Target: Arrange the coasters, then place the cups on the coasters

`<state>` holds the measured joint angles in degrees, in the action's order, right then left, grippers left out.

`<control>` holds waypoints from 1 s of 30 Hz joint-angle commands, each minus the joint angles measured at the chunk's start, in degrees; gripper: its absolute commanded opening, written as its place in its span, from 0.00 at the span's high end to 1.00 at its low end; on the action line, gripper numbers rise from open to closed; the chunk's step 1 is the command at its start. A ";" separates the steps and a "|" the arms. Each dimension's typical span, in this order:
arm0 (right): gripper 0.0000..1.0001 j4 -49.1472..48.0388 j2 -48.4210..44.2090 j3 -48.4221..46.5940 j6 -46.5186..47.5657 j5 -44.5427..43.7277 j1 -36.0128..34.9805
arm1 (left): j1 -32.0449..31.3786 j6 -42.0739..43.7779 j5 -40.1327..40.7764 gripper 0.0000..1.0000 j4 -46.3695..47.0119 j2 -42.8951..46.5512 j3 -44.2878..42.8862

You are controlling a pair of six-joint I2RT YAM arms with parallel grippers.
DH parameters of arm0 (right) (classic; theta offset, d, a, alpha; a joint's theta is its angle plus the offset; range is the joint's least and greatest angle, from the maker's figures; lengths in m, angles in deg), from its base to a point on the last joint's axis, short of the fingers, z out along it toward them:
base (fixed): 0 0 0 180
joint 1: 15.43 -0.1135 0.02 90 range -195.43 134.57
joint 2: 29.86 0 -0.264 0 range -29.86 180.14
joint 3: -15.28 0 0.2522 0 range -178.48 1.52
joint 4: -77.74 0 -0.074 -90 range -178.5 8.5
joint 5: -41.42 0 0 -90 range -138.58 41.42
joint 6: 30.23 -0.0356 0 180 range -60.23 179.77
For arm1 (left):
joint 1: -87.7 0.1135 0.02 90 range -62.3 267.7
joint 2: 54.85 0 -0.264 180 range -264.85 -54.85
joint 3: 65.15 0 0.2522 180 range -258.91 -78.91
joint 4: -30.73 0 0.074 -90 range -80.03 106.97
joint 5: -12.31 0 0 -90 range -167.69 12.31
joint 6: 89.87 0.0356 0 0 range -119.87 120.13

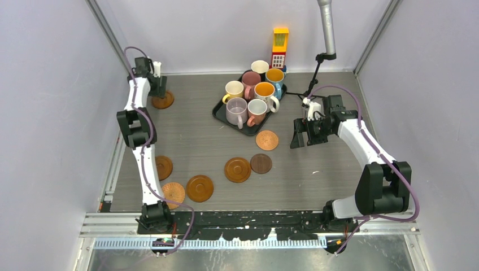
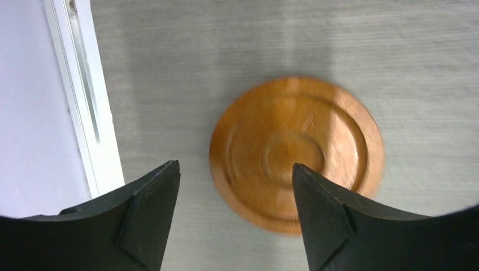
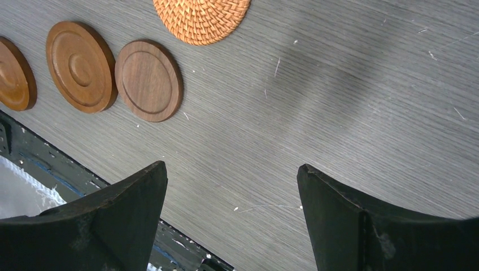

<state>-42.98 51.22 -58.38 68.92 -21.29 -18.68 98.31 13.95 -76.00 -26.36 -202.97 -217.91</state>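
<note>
Seven cups stand crowded on a black tray (image 1: 219, 111) at the back middle, among them a lilac cup (image 1: 236, 110), a salmon cup (image 1: 257, 110) and a pale yellow cup (image 1: 234, 89). My left gripper (image 1: 156, 89) (image 2: 234, 165) is open at the far left, over an orange ringed coaster (image 1: 163, 101) (image 2: 296, 152) that lies flat on the table. The other coasters lie across the near half: a woven one (image 1: 267, 140) (image 3: 200, 20), a dark one (image 1: 261, 163) (image 3: 148, 79), ringed ones (image 1: 237, 169) (image 3: 79, 65). My right gripper (image 1: 298, 135) (image 3: 231, 165) hangs open over bare table.
A yellow-red toy block tower (image 1: 279, 48) stands behind the tray. A grey pole with a thin black stand (image 1: 326, 28) rises at the back right. Walls close in the left, back and right. A white rail (image 2: 85, 113) runs along the left table edge.
</note>
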 commanded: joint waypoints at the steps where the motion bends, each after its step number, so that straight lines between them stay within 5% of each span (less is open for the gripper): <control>1: 0.11 0.20 -4.19 -1.20 0.17 2.44 0.22 | 1.80 -1.11 -6.55 0.21 -0.88 17.21 5.92; 5: 0.11 0.14 -7.02 -0.43 0.17 4.51 0.24 | 2.94 1.59 -9.49 0.01 -3.97 28.95 17.50; 9: 0.11 -1.05 -9.70 1.01 -0.56 6.01 0.24 | 4.90 4.51 -12.07 0.00 -8.83 39.48 28.27; 14: 0.11 -0.94 -12.26 2.40 -0.82 6.66 0.17 | 11.25 11.95 -26.71 0.00 -10.09 54.51 46.34; 18: 0.11 1.00 -14.24 2.85 0.51 8.26 0.16 | 13.55 20.77 -27.53 0.00 -8.19 66.69 60.62; 30: 0.11 6.39 -13.69 1.81 4.20 6.69 0.12 | 15.38 35.11 -28.81 0.00 -11.87 72.68 78.29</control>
<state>-38.26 37.31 -55.15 71.39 -14.64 -18.68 113.26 41.71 -103.93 -37.90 -130.90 -141.83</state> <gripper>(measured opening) 0.893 0.996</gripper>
